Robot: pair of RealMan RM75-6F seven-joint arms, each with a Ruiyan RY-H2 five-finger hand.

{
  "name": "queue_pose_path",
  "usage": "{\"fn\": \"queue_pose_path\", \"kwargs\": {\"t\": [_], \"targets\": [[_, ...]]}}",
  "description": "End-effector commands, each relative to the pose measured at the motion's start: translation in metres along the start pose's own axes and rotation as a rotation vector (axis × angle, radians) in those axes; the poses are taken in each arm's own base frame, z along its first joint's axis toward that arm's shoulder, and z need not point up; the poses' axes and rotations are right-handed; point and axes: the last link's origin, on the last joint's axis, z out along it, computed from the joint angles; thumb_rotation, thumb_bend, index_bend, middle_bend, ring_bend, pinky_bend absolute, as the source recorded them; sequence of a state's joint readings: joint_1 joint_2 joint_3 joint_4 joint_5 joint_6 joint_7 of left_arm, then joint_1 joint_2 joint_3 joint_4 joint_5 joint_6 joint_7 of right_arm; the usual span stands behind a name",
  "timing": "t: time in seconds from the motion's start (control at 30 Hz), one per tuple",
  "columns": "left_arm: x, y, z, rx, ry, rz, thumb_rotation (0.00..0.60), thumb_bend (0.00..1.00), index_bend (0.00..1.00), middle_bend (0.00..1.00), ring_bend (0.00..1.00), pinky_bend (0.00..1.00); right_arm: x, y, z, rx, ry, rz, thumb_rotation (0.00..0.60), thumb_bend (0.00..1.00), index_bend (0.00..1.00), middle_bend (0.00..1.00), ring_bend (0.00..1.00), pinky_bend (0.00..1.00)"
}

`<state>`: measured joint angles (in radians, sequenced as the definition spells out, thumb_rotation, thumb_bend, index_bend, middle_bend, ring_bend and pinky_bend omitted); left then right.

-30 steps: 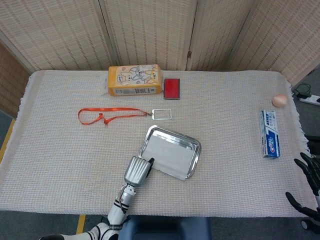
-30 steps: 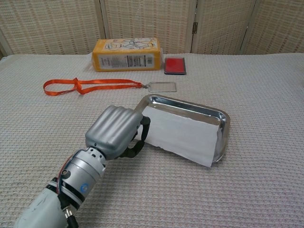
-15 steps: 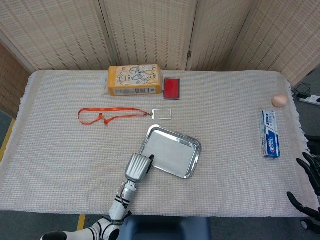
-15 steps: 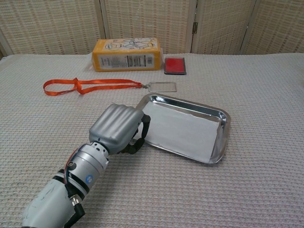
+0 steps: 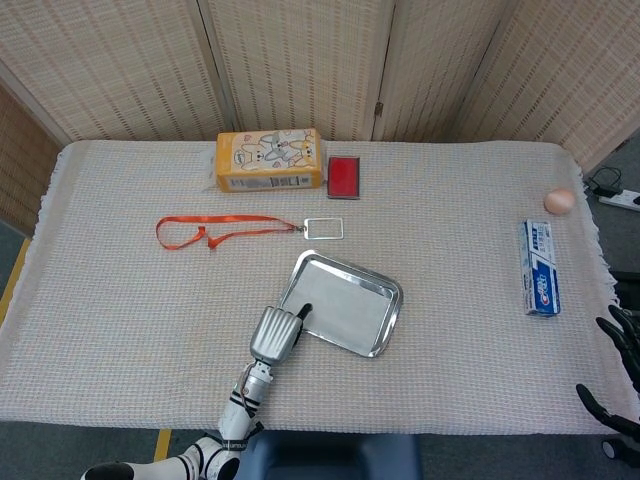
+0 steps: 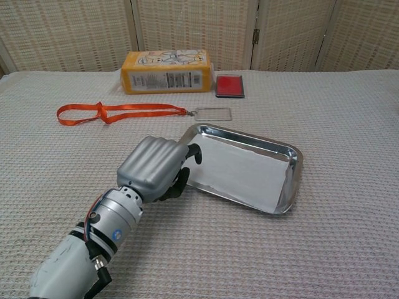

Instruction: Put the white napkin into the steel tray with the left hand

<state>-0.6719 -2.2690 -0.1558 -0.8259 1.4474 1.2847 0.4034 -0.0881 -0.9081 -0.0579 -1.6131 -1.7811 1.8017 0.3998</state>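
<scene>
- Napkin (image 6: 240,171) placement is judged nearly done: the white sheet is seen lying flat inside the steel tray (image 6: 293,163), within its rims.
- Nearest the robot, the left hand (image 6: 156,167) is seen at the tray's near-left corner, fingers curled in, dark fingertips (image 6: 195,153) reaching over the rim; nothing is seen held in it. The right hand (image 5: 620,385) is partly seen off the bench (image 5: 470,330) edge, fingers spread, holding nothing.
- To finish well, the left hand should be lifted clear of the rim before being drawn back, so that neither tray nor napkin is dragged.
- Compared with a second ago, the napkin, then hanging over the tray's near rim, is now wholly inside; the pinch on its edge has been let go.
- Farther off, an orange lanyard (image 6: 118,112) and a yellow box (image 6: 167,71) are seen, well apart from the tray.
</scene>
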Motion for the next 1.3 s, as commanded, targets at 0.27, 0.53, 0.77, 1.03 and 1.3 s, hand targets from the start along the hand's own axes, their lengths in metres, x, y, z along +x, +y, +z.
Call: {"fn": "queue_pose_path", "kwargs": {"t": [0.27, 0.53, 0.77, 1.03, 1.3], "targets": [[0.005, 0.008, 0.0, -0.013, -0.007, 0.026, 0.6, 0.59, 0.22, 1.0, 1.0, 1.0, 0.001, 0.0, 0.0, 0.002, 0.003, 0.001, 0.6, 0.38, 0.0, 0.0, 0.0, 0.0], [0.022, 0.018, -0.015, -0.05, -0.112, 0.018, 0.6, 0.57, 0.22, 1.0, 1.0, 1.0, 0.0, -0.003, -0.002, 0.016, -0.003, 0.005, 0.6, 0.38, 0.0, 0.0, 0.0, 0.0], [0.044, 0.025, -0.023, -0.079, -0.232, 0.015, 0.6, 0.75, 0.25, 1.0, 1.0, 1.0, 0.002, -0.003, -0.004, 0.026, -0.003, 0.014, 0.6, 0.38, 0.0, 0.0, 0.0, 0.0], [0.04, 0.015, -0.015, -0.041, -0.252, 0.136, 0.6, 0.82, 0.3, 1.0, 1.0, 1.0, 0.004, -0.005, -0.008, 0.039, 0.005, 0.014, 0.6, 0.38, 0.0, 0.0, 0.0, 0.0], [0.036, 0.006, -0.013, -0.013, -0.322, 0.163, 0.6, 0.83, 0.34, 1.0, 1.0, 1.0, 0.002, -0.004, -0.005, 0.033, -0.002, 0.008, 0.6, 0.38, 0.0, 0.0, 0.0, 0.0]]}}
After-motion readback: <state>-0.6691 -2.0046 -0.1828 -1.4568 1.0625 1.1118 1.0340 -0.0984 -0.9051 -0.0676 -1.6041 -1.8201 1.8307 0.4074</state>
